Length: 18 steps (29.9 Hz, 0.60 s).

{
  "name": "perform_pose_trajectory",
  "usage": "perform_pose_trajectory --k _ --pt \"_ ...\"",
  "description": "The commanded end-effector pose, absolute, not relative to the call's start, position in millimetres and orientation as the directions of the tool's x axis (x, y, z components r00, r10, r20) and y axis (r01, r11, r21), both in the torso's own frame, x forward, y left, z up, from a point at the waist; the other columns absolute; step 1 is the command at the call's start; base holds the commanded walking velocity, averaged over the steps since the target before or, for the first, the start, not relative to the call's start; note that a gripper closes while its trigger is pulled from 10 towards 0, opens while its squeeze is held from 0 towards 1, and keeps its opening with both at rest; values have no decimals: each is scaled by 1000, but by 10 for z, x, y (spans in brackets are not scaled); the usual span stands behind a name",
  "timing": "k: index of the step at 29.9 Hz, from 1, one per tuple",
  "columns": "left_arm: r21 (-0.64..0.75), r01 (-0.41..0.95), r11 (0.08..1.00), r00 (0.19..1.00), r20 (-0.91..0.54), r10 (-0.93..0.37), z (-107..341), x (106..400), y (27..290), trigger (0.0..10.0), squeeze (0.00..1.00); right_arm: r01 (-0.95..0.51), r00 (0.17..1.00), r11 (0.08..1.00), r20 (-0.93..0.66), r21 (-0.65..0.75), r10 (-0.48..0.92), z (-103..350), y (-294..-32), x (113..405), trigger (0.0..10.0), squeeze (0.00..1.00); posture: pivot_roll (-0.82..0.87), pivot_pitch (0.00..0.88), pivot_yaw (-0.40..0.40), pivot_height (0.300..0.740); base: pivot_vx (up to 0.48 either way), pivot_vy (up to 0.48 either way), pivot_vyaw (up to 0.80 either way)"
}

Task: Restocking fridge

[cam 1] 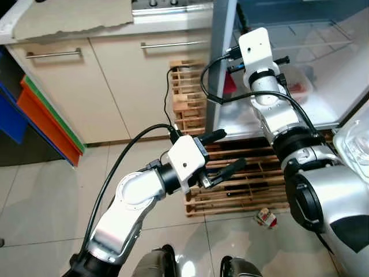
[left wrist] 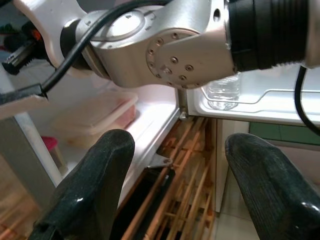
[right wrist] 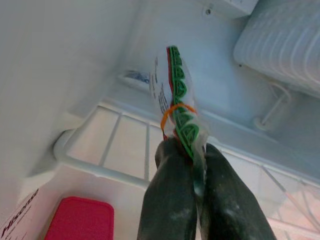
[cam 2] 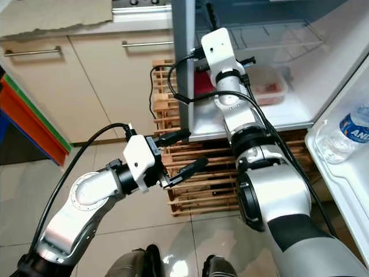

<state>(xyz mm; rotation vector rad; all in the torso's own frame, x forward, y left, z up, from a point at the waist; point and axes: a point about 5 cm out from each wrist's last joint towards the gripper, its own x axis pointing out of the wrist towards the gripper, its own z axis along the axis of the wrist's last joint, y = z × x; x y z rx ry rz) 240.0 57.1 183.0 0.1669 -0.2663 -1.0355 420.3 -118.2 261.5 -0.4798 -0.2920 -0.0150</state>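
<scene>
My right gripper (right wrist: 192,150) pinched a green packet (right wrist: 181,112) inside the fridge (right wrist: 75,60); my left gripper (left wrist: 175,165) hung wide open, empty.

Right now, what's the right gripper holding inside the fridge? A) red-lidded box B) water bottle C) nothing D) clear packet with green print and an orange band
D: in the right wrist view the right gripper is shut on the packet, above the wire shelf.

Inside the fridge, the right gripper (right wrist: 196,150) pinches a clear packet (right wrist: 176,100) with green print and an orange rubber band, held above the white wire shelf (right wrist: 100,167). A red lid (right wrist: 80,220) lies below the shelf's front edge.
</scene>
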Motion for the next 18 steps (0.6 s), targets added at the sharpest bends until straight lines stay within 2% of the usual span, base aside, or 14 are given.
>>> perform_pose_trajectory --k 1,8,9,10,11,12,14,15,18 --pt "243 826 508 489 138 -862 1840 2355 583 10000 0 98 963 875 268 -475 38 2633 -1185 4220 0 0 201 261 61 740 0 0 0" --pt "215 831 513 498 122 -858 1849 2276 573 10000 0 128 960 857 280 -499 20 2740 -1198 4244 0 0 200 281 58 740 0 0 0" --pt "211 831 514 501 118 -858 1854 2268 572 10000 0 138 959 853 283 -504 12 2755 -1208 4247 3843 0 200 285 57 740 0 0 0" --pt "205 830 519 506 115 -855 1859 2261 569 10000 0 148 958 849 288 -507 6 2785 -1224 4251 10000 239 202 288 55 740 0 0 0" --pt "205 830 519 506 115 -855 1859 2261 569 10000 0 148 958 849 288 -507 6 2785 -1224 4251 10000 239 202 288 55 740 0 0 0" --pt "198 828 525 512 115 -851 1861 2252 565 10000 0 158 956 844 294 -513 0 2805 -1236 4253 10000 957 203 291 52 740 0 0 0" --pt "194 827 527 515 115 -850 1862 2247 564 10000 0 165 954 840 299 -517 -4 2811 -1241 4253 10000 957 203 291 52 740 0 0 0" --pt "186 827 531 519 112 -848 1865 2235 558 10000 0 172 953 836 302 -521 -8 2817 -1249 4254 10000 1000 204 292 50 740 0 0 0" --pt "181 827 533 521 113 -846 1865 2221 545 10000 0 176 953 831 304 -528 -9 2822 -1254 4255 10000 1000 204 292 48 740 0 0 0"
